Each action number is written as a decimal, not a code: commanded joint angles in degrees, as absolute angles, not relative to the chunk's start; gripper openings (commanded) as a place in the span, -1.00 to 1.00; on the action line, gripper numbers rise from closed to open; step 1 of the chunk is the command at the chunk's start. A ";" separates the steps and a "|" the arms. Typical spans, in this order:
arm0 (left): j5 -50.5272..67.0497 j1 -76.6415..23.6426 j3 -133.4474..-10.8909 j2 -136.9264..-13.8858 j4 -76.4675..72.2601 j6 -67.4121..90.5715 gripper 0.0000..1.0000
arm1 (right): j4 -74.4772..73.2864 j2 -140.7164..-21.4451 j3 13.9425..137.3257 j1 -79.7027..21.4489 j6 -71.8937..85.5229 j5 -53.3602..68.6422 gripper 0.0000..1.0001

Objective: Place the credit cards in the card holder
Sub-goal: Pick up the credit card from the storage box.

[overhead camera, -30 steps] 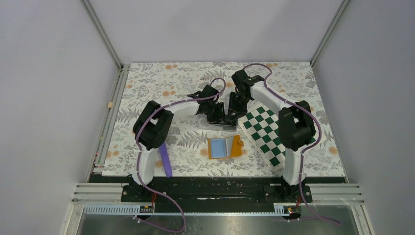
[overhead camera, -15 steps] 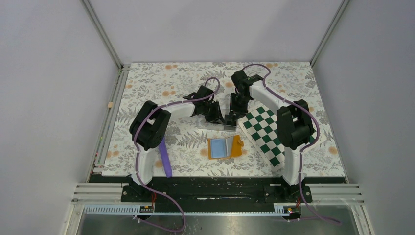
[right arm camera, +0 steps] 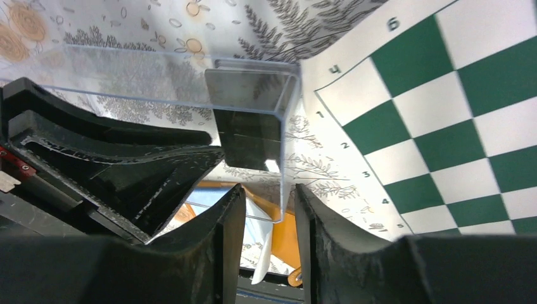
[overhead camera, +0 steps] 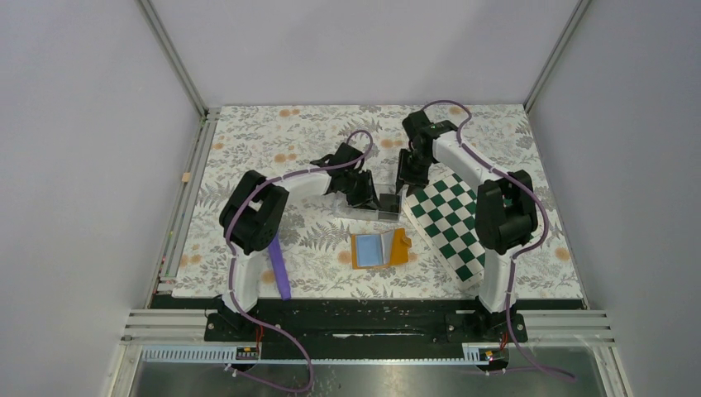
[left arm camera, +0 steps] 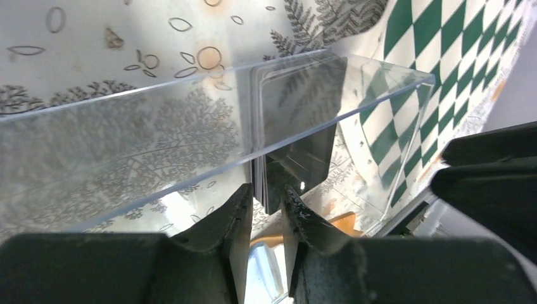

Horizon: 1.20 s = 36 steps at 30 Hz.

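Inside clear box (right arm camera: 126, 76): credit cards (right arm camera: 248, 136) lying flat; card holder (overhead camera: 377, 249) lies open nearby.

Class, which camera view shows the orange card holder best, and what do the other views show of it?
Top external: the card holder lies open and whole, blue lining up. Left wrist catches only an orange sliver past the clear box; right wrist shows an orange patch low in frame, mostly hidden.
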<state>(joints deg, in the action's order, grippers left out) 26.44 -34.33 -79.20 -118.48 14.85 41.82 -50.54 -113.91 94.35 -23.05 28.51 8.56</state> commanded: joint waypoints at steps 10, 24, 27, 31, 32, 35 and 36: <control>19.76 -36.05 -89.04 -123.05 24.53 39.90 -0.66 | -52.78 -115.71 93.96 -21.61 26.45 10.81 -0.16; 18.26 -37.56 -93.30 -123.47 27.85 38.44 -1.00 | -52.40 -117.34 93.52 -21.62 26.45 13.71 -0.89; 17.91 -37.99 -94.45 -122.75 28.43 38.12 -1.00 | -52.46 -117.50 93.43 -21.62 26.39 13.72 -0.90; 17.55 -38.50 -95.74 -122.03 29.27 37.39 -1.00 | -52.22 -117.49 93.17 -21.63 26.40 13.83 -0.91; 17.08 -38.72 -96.21 -121.83 29.86 37.09 -1.00 | -52.27 -117.51 93.09 -21.64 26.47 13.79 -0.91; 15.75 -39.24 -97.35 -121.37 31.06 36.30 -1.00 | -52.26 -117.53 92.95 -21.64 26.45 13.77 -0.92; 15.66 -39.36 -97.49 -121.21 31.18 36.15 -1.00 | -52.17 -117.52 92.90 -21.62 26.45 13.80 -0.92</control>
<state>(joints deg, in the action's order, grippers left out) 17.45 -38.20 -94.15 -123.66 30.70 37.76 -51.57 -117.38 93.45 -21.28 26.79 11.66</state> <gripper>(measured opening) 0.007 0.085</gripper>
